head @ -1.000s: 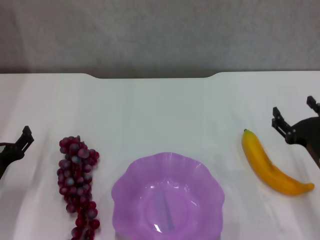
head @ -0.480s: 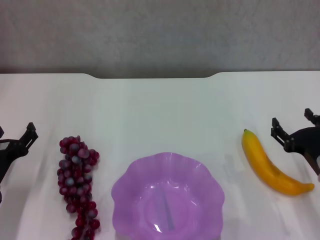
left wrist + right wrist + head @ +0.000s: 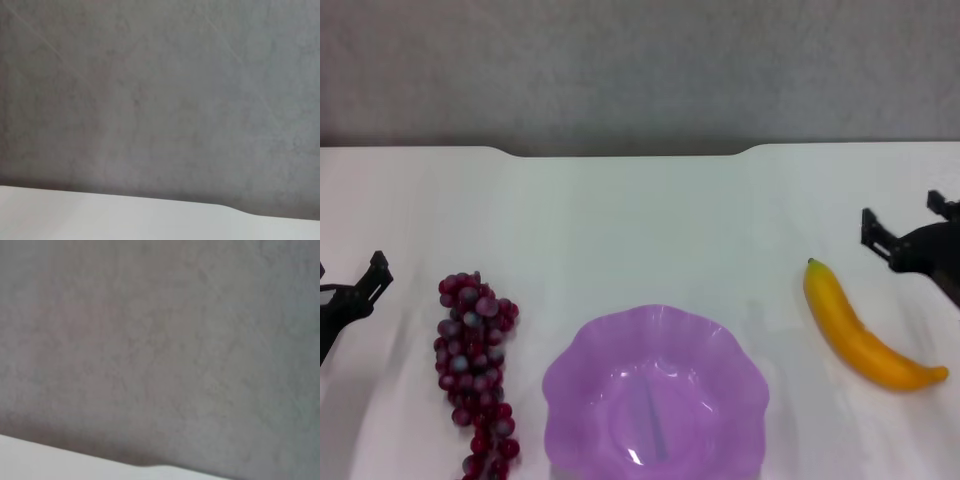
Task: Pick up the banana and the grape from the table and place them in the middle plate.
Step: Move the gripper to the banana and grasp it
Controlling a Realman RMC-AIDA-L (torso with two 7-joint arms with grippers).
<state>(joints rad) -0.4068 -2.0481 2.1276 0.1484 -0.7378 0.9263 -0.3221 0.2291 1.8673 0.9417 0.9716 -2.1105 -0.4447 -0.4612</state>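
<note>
The banana (image 3: 858,334) lies on the white table (image 3: 640,220) at the right, green tip pointing away from me. The grape bunch (image 3: 475,352) lies at the left. The purple middle plate (image 3: 655,395) sits between them at the near edge and holds nothing. My right gripper (image 3: 904,218) is open and empty, just beyond and to the right of the banana's tip, not touching it. My left gripper (image 3: 348,278) is open and empty at the left edge, left of the grapes. Both wrist views show only the grey wall and a strip of table.
The table's dark notched far edge (image 3: 625,152) runs below a grey wall (image 3: 640,70). The same wall fills the left wrist view (image 3: 160,100) and the right wrist view (image 3: 160,340).
The right gripper has shifted slightly away from me, beyond the banana's tip. The left gripper wavered a little beside the grapes. The fruit and plate have not moved.
</note>
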